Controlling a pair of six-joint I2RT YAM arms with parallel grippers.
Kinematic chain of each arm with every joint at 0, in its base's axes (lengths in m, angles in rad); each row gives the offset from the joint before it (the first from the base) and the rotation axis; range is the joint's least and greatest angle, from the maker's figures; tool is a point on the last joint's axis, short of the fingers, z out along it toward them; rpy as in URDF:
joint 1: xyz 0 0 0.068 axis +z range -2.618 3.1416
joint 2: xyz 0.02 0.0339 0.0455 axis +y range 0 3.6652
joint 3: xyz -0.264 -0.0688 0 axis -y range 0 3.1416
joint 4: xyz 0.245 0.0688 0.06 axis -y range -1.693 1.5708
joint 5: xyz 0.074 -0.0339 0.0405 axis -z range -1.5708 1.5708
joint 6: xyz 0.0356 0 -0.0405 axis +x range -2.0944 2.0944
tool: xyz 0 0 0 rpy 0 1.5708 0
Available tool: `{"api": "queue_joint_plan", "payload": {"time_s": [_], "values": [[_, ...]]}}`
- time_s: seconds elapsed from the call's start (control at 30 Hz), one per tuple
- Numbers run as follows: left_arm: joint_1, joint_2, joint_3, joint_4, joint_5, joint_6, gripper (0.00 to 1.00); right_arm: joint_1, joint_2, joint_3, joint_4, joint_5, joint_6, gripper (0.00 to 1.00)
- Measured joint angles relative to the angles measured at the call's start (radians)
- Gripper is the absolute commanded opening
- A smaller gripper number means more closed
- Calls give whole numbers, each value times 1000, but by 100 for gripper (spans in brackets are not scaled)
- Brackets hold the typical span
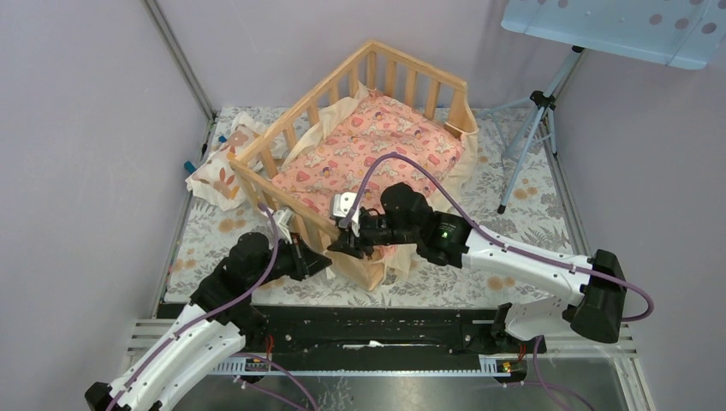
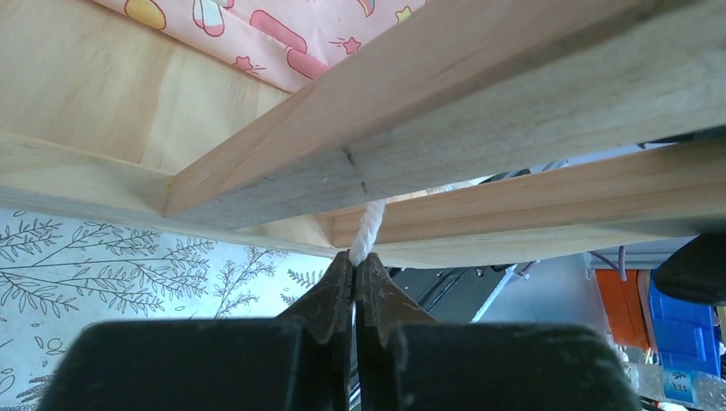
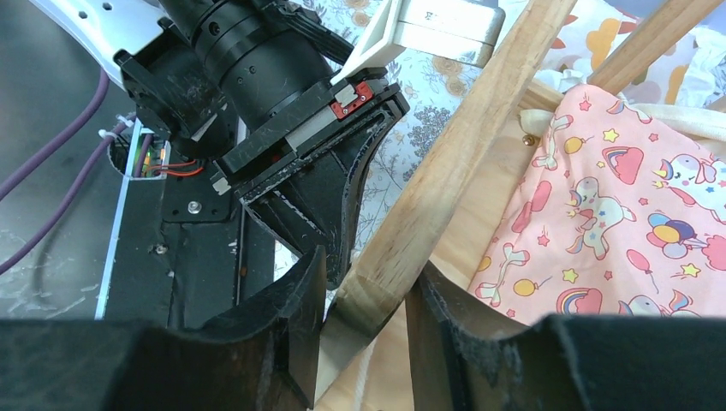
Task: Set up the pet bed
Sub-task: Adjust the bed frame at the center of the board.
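Left gripper (image 2: 354, 272) clamped on thin white twisted cord (image 2: 369, 229), just under the rail of the light natural-wood slatted pet bed (image 2: 479, 111). Right gripper (image 3: 366, 287) jaws apart, rail end between them.

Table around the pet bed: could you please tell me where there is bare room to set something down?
Bare cloth: right of the pet bed, up to the tripod, and front-left between the pillow and the left arm. The bed's near corner is crowded by the left end effector and right end effector.
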Motion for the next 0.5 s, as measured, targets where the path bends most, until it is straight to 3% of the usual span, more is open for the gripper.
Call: {"api": "queue_joint_plan", "payload": {"time_s": [0.33, 0.5], "values": [[3, -41, 10, -59, 3, -23, 0, 81, 16, 36, -44, 127, -20, 0], [-1, -42, 19, -77, 36, -9, 0, 120, -42, -32, 2, 232, -14, 0]]}}
